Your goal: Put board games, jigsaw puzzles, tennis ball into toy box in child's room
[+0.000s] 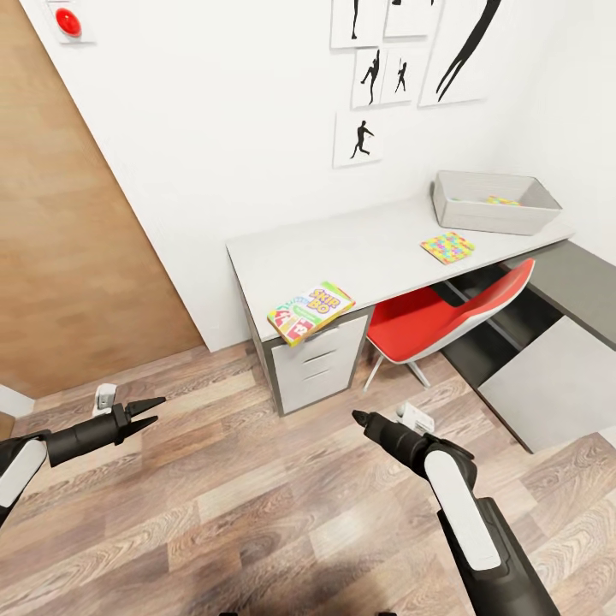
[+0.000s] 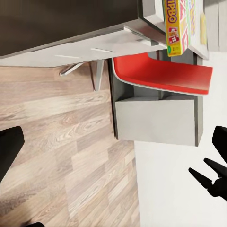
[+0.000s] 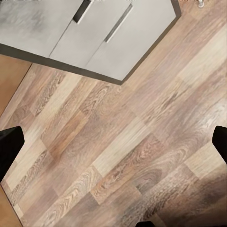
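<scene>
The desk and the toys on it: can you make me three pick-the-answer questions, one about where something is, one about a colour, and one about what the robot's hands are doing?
1. Where does the Skip-Bo game lie?
A. inside the toy box
B. at the desk's near edge, above the drawers
C. on the floor

2. What colour is the chair?
A. blue
B. green
C. red

3. What do the two grippers hold?
A. nothing
B. a ball
C. a puzzle

Answers: 1 B, the game overhangs the table edge, far from the toy box. 2 C, its seat is red. 3 A, the left gripper and right gripper hang over bare floor; the jigsaw puzzle lies on the table.
</scene>
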Motion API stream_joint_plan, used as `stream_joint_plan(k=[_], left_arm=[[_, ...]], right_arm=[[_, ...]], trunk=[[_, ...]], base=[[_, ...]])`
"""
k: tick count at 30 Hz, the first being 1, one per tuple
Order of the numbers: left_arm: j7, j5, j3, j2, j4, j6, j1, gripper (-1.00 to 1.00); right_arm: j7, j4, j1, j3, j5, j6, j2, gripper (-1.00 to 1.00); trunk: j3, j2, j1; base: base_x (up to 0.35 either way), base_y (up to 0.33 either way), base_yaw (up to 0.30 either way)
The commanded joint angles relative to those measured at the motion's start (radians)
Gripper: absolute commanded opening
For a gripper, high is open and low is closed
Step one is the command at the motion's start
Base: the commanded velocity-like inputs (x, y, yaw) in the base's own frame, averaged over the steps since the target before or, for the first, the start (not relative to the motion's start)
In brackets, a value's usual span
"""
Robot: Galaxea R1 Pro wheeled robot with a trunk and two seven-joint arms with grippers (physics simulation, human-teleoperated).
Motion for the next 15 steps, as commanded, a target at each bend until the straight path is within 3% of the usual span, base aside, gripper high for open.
stream_joint_plan(k=[1,15], left_arm=[[-0.002,0.002,0.0,0.0,0.0,0.006,-0.001,1.0],[-0.003,0.002,0.0,0.0,0.0,0.006,-0.001,1.0]], right_arm=[[-0.01,-0.001,-0.001,0.001,-0.01,-0.006,0.0,1.0],[-0.01,0.001,-0.001,0.023,-0.01,-0.038,0.001,1.0]], trunk=[[-0.001,-0.002,0.001],[0.005,-0.002,0.001]], base=[[0.0,0.0,0.0],[0.0,0.0,0.0]])
